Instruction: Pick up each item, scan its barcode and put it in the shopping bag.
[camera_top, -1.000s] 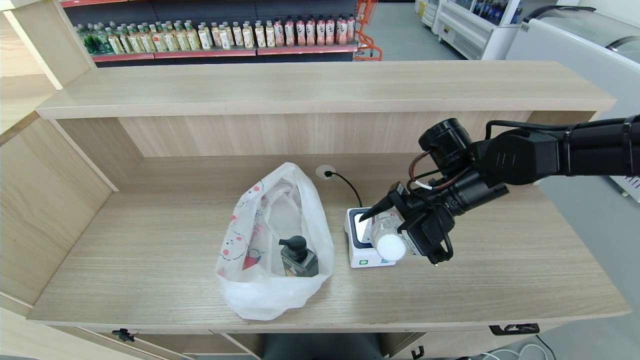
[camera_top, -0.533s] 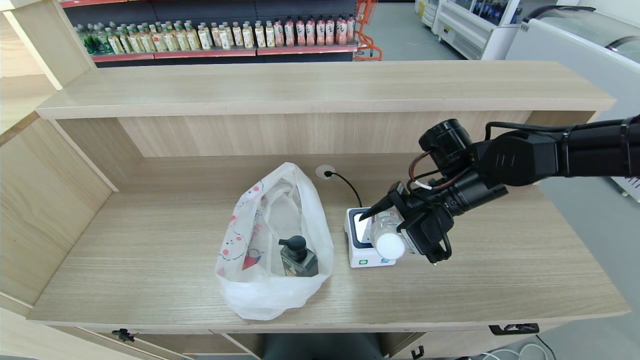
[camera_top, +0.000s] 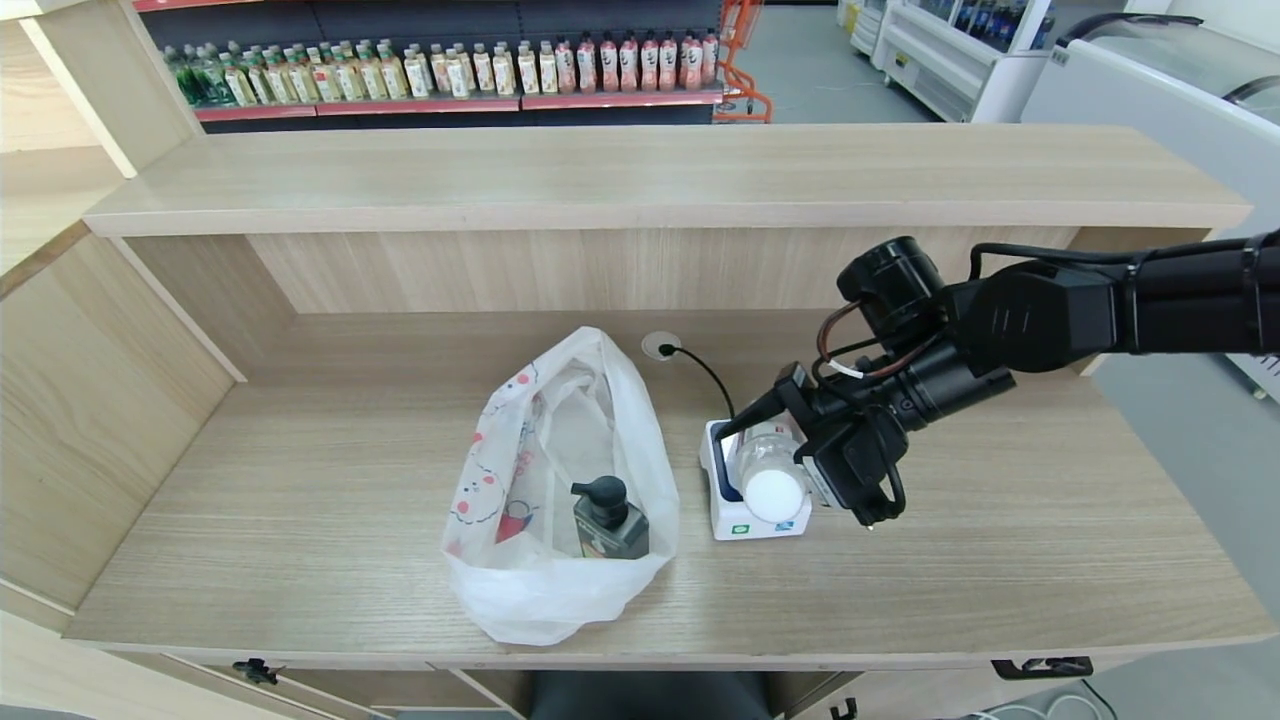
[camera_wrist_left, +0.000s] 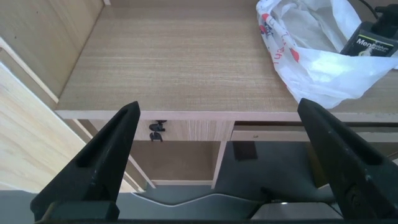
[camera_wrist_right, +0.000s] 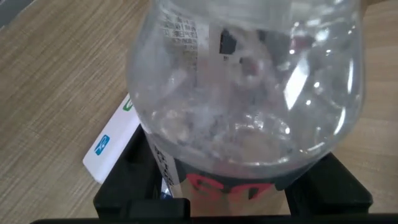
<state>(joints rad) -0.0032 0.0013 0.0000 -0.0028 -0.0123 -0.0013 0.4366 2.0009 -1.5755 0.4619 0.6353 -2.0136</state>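
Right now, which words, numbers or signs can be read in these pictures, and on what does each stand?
None reads whole.
Clear bottle in the right gripper: fine print and red letters, blurred and cut off.
Pump bottle in the shopping bag: white print, cut off.
Scanner: small icons, no words.

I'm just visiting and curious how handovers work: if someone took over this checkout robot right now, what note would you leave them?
The left gripper is open and empty, near the counter's front edge.
The right gripper is shut on the clear bottle, held over the scanner.
The shopping bag stands open on the counter, to the scanner's left.
Done: the dark pump bottle is in the bag.
Left: finish the scan, then bag the clear bottle.
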